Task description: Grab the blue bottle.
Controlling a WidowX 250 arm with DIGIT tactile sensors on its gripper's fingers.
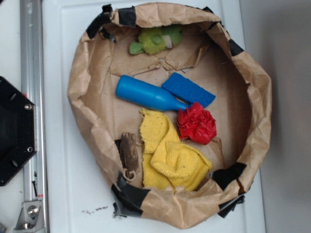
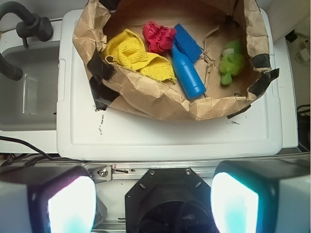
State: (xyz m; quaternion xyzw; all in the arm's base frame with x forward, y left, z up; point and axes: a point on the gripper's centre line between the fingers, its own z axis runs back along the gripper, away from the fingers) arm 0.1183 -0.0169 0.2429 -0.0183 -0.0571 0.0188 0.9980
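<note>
The blue bottle [image 1: 146, 93] lies on its side in the middle of a brown paper bowl [image 1: 82, 92], neck pointing right toward the red cloth. In the wrist view the blue bottle [image 2: 187, 75] lies far ahead inside the bowl, base toward the camera. My gripper [image 2: 153, 204] is open, its two fingers wide apart at the bottom of the wrist view, high above the black robot base and well short of the bowl. Nothing is between the fingers. The gripper is out of the exterior view.
Around the bottle lie a dark-blue flat sponge [image 1: 188, 90], a crumpled red cloth [image 1: 197, 124], a yellow cloth [image 1: 170, 155], a piece of wood [image 1: 129, 153] and a green plush toy [image 1: 155, 40]. The black robot base [image 1: 12, 131] and a metal rail [image 1: 31, 97] stand left.
</note>
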